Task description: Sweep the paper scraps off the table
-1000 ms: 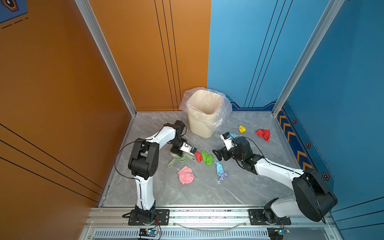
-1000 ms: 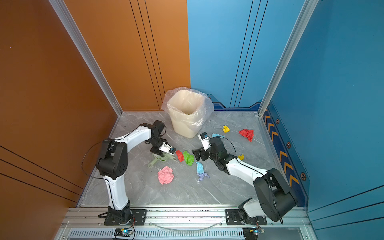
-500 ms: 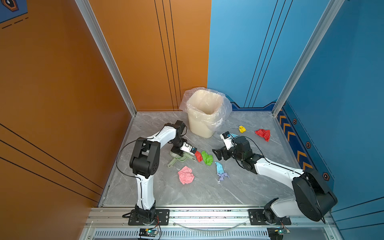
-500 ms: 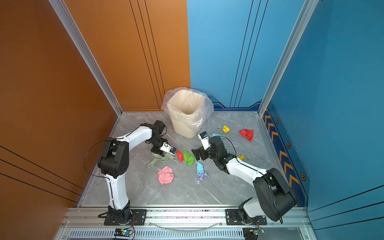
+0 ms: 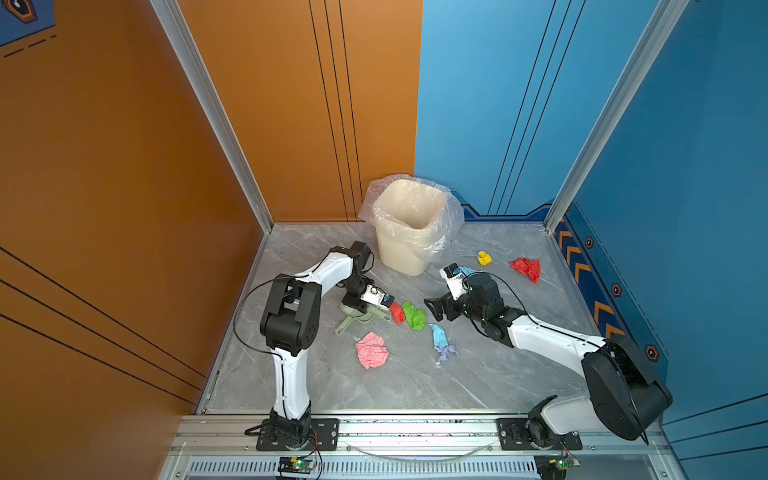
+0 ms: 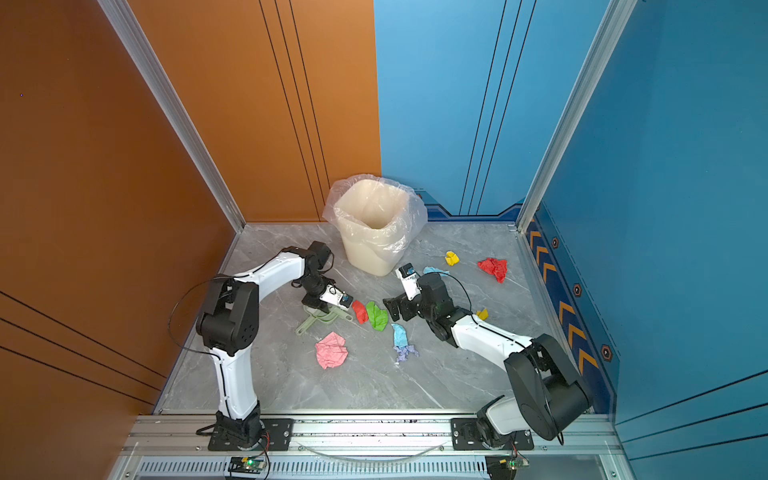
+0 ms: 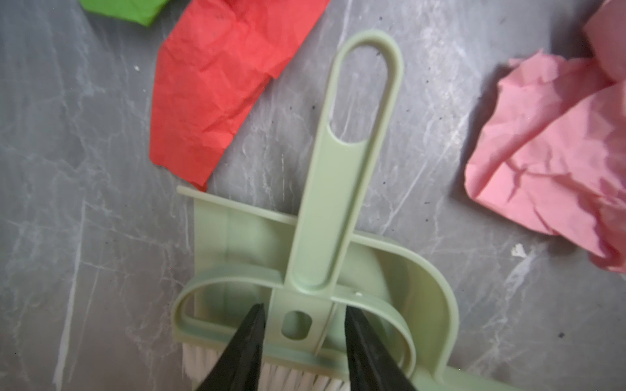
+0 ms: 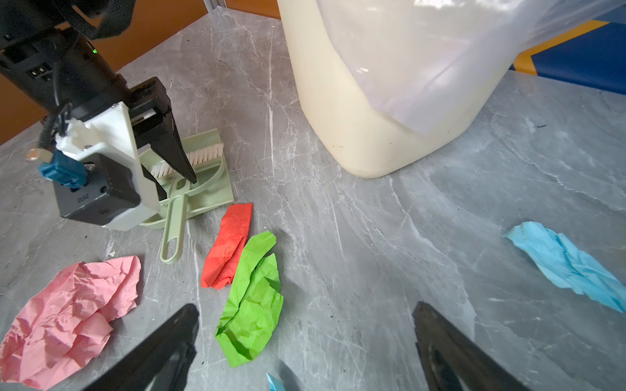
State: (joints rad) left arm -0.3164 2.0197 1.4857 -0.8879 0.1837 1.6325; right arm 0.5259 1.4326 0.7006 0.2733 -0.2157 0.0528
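Paper scraps lie scattered on the table [image 5: 415, 386]: a pink scrap [image 5: 371, 350], a small red one [image 5: 397, 312], a green one [image 5: 413, 316], a light blue one [image 5: 437, 334], a lilac one [image 5: 445, 352], a yellow one [image 5: 483, 258] and a larger red one [image 5: 527, 269]. My left gripper [image 7: 304, 306] points down into the pale green dustpan [image 7: 416, 270]. Its jaws stand narrowly open on either side of the brush [image 7: 338, 169] neck, with a thin gap each side. My right gripper [image 8: 306, 306] hovers wide open and holds nothing, beside the green scrap [image 8: 252, 298].
The cream bin [image 5: 409, 232] with its clear liner stands at the back, close behind both grippers. Another light blue scrap [image 8: 569, 264] lies behind the right wrist, and a small yellow one [image 6: 482, 313] beside the right forearm. Aluminium rails edge the table.
The left jaws have drawn closer together around the brush neck. Neither arm has visibly shifted, and the scraps lie where they were.
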